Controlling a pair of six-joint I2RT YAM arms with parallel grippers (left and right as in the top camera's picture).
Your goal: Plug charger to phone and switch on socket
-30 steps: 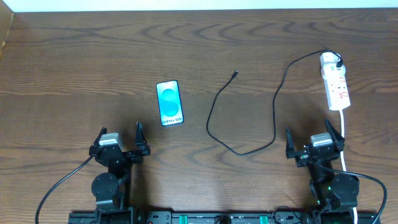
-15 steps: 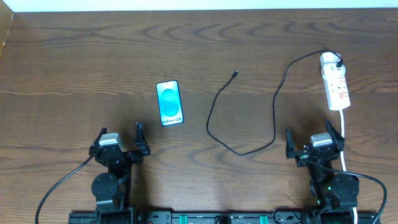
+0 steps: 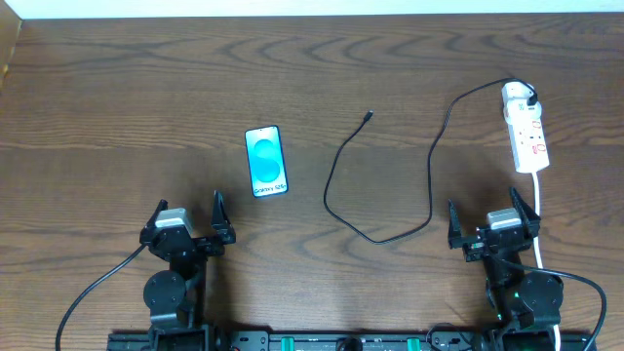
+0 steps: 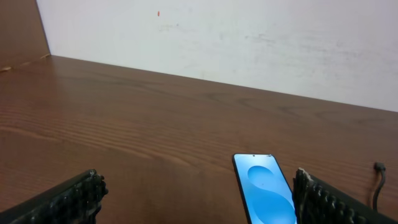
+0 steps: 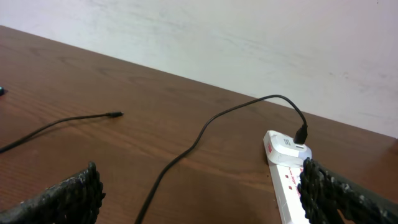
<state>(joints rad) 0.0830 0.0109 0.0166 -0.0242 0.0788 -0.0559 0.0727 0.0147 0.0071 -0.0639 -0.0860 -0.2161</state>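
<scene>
The phone (image 3: 265, 161) lies flat on the table left of centre, its cyan-blue screen up; it also shows in the left wrist view (image 4: 267, 195). The black charger cable (image 3: 390, 200) loops across the middle, its small free plug (image 3: 368, 116) lying apart from the phone, its other end plugged into the white socket strip (image 3: 525, 127) at the far right. The cable (image 5: 186, 149) and the strip (image 5: 286, 171) show in the right wrist view. My left gripper (image 3: 187, 220) is open and empty, near the front edge below the phone. My right gripper (image 3: 492, 222) is open and empty, below the strip.
The socket's white cord (image 3: 539, 210) runs down the right side past my right gripper. A white wall (image 4: 217, 37) borders the table's far edge. The wooden table (image 3: 117, 107) spreads bare to the left.
</scene>
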